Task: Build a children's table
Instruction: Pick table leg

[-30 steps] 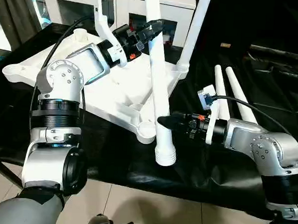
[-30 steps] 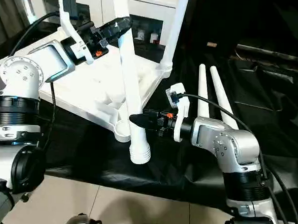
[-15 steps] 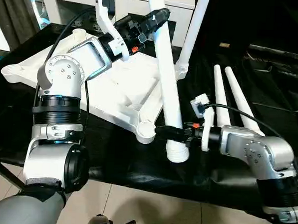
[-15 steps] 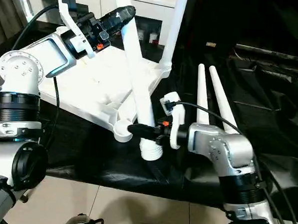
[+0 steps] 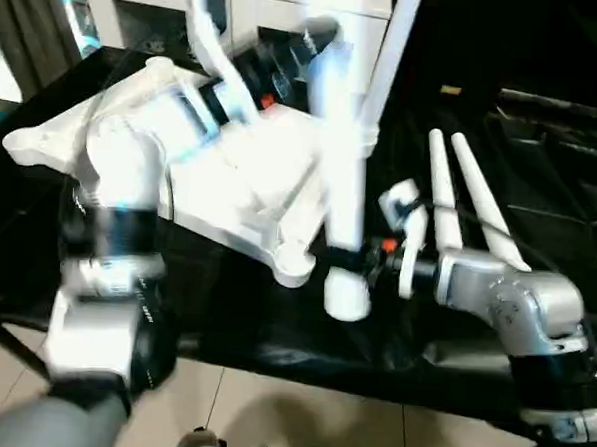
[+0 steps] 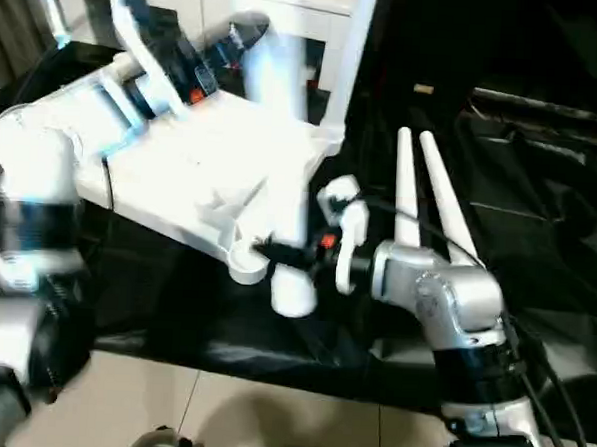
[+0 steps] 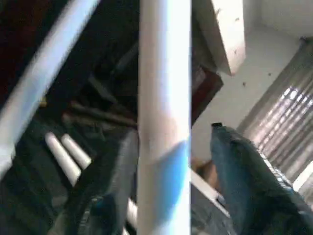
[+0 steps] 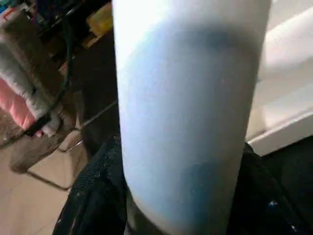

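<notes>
Your table top (image 5: pixel 246 181) is lying ribbed side up toward the left edge of the black-covered bench (image 5: pixel 273 327), one leg (image 5: pixel 387 68) already standing in its far corner socket; the loose leg (image 5: pixel 340 196) is leaning steeply just beside the near corner socket (image 5: pixel 293 263), its thick end hanging over the cloth; your right gripper (image 5: pixel 349 256) is clamping that leg low down; your left gripper (image 5: pixel 313 46) is flanking it high up, fingers (image 7: pixel 244 171) standing clear of it, though blur is hiding any contact; two spare legs (image 5: pixel 460 192) are lying side by side toward the right edge; white cabinets (image 5: pixel 260 11) are standing behind.
</notes>
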